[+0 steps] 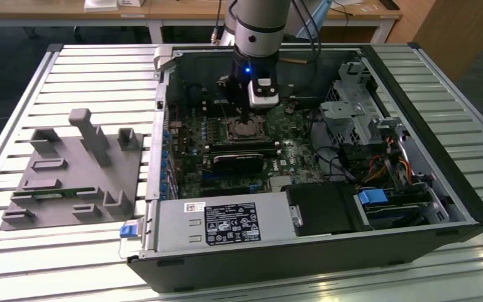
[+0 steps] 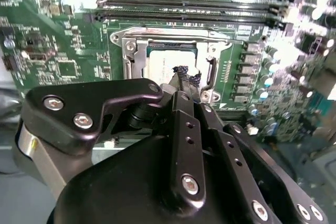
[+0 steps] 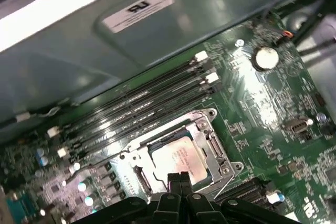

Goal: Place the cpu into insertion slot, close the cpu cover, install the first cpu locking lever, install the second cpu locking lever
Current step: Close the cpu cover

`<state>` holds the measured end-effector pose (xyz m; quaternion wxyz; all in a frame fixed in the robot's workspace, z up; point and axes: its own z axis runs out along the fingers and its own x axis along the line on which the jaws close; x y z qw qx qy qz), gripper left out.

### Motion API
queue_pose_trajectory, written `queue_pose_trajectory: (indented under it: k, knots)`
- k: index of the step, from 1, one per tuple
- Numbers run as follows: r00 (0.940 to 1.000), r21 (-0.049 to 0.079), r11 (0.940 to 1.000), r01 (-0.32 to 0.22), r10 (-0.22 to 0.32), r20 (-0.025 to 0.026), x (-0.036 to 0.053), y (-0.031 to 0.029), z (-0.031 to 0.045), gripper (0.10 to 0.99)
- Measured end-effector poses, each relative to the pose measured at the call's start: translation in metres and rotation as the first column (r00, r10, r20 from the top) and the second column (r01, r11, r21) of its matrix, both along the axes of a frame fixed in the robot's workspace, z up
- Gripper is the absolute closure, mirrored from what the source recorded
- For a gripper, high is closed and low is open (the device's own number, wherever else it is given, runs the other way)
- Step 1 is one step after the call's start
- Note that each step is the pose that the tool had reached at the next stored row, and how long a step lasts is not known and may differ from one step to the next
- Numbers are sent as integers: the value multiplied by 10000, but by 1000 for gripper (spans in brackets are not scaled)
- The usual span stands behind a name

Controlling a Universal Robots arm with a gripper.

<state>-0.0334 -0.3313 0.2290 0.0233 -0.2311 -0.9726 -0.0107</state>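
Observation:
The cpu [image 3: 177,157] lies flat in the insertion slot [image 1: 243,130] on the green motherboard, its pale silver face up. It also shows in the second wrist view as the cpu [image 2: 167,60]. The cpu cover [image 3: 209,129], a silver frame, lies down around the chip; the same cpu cover [image 2: 134,55] edges it in the second wrist view. A thin wire lever [image 2: 211,73] runs along one side of the socket. My gripper [image 3: 178,178] hangs just above the socket's edge, its black fingers pressed together with nothing visible between them; it appears as the gripper [image 2: 185,79] and the gripper [image 1: 251,116].
Long black memory slots [image 3: 142,103] run beside the socket. A black ribbed block [image 1: 241,162] and the grey power supply box [image 1: 216,223] sit nearer the case's front. A drive cage [image 1: 359,94] and cables fill the exterior view's right. A grey fixture [image 1: 73,170] stands outside the case.

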Motion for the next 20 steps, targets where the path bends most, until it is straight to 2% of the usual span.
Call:
queue_pose_trajectory:
  k: [2,3,4,5,8,9,11,14,20]
  knots:
    - [9994,0,9994,-351,351,10,0,0,0,980]
    - [9989,-1,9989,-465,465,47,0,0,-1,980]
    - [9984,-6,9985,-551,551,120,0,-1,-1,980]
    - [9978,-12,9981,-619,619,218,0,-1,-2,980]
    - [9954,-35,9970,-778,778,557,0,-1,-2,980]
    - [9945,-39,9964,-845,846,620,0,-1,-3,980]
    - [9915,-42,9936,-1131,1131,650,1,0,-5,980]
    - [9837,-46,9860,-1664,1664,676,0,-1,-9,980]
    - [9612,-48,9635,-2678,2675,679,0,-1,-22,980]
